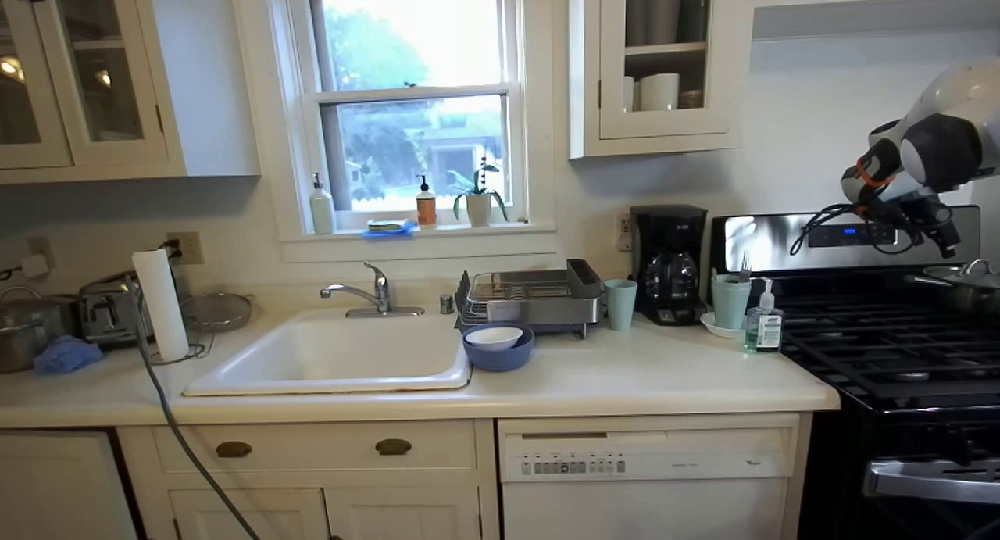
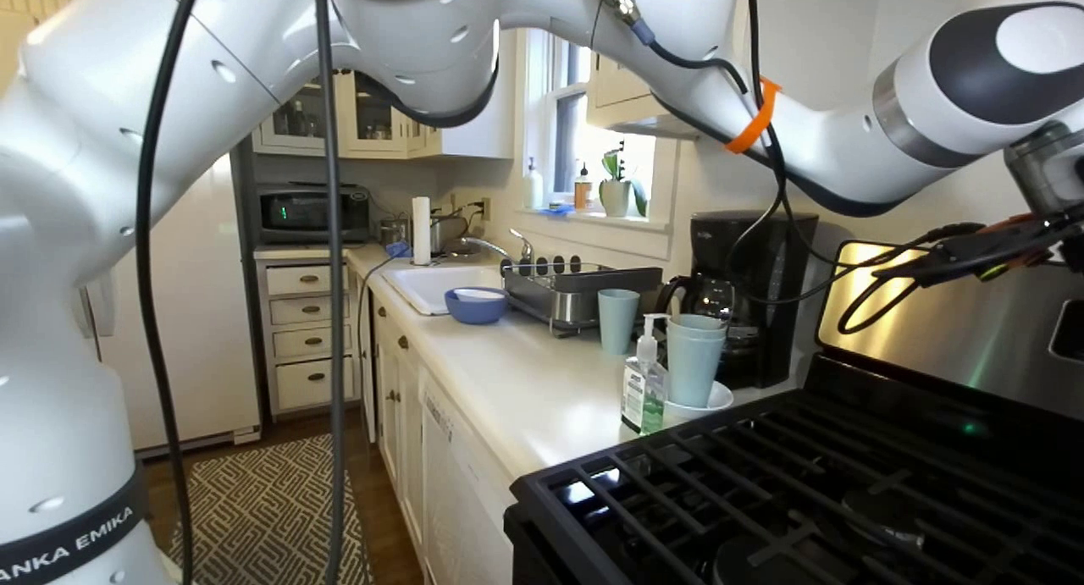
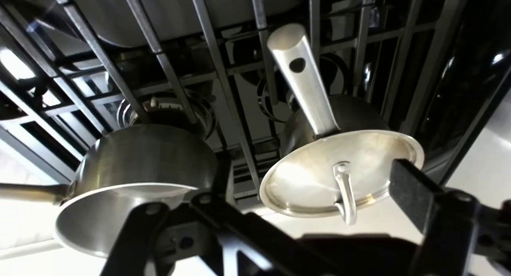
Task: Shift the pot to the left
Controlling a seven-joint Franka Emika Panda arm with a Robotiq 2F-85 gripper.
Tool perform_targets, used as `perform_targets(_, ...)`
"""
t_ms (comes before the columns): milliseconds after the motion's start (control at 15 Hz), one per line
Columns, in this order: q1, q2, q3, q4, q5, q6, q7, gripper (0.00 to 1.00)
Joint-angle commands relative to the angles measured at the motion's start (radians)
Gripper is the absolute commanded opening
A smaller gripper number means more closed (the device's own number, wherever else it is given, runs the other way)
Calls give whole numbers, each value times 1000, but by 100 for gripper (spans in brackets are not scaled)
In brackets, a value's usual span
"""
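Note:
In the wrist view, which stands upside down, a steel pot with a lid (image 3: 303,172) sits on the black stove grates. Its long handle points up in the picture, and the lid has a loop handle. A lidless steel pot (image 3: 147,156) stands beside it at left. The lidded pot (image 1: 973,296) also shows at the right edge in an exterior view; neither pot shows in the other exterior view. My gripper (image 3: 315,180) is open and empty, its fingers apart on either side of the lid's loop handle. In an exterior view the gripper (image 1: 941,239) hangs above the lidded pot.
The stove (image 1: 898,360) has raised grates and a back panel (image 1: 758,243). Left of it on the counter stand a soap bottle (image 1: 764,325), blue cups (image 1: 730,302), a coffee maker (image 1: 668,262) and a dish rack (image 1: 531,298). A loose cable loop (image 2: 881,301) hangs by the wrist.

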Motion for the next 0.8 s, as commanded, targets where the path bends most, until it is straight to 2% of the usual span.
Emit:
perform_targets(0, -24, 82, -16, 122, -74, -69, -53, 100)
perform_targets(67, -14, 88, -32, 121, -81, -67, -34, 100)
perform_targets(133, -11, 41, -10, 51, -55, -37, -35, 100)
perform_targets(467, -10, 66, -22, 75, -70, -40, -35, 100)
perform_targets(733, -12, 100, -19, 96, -84, -62, -87, 100)
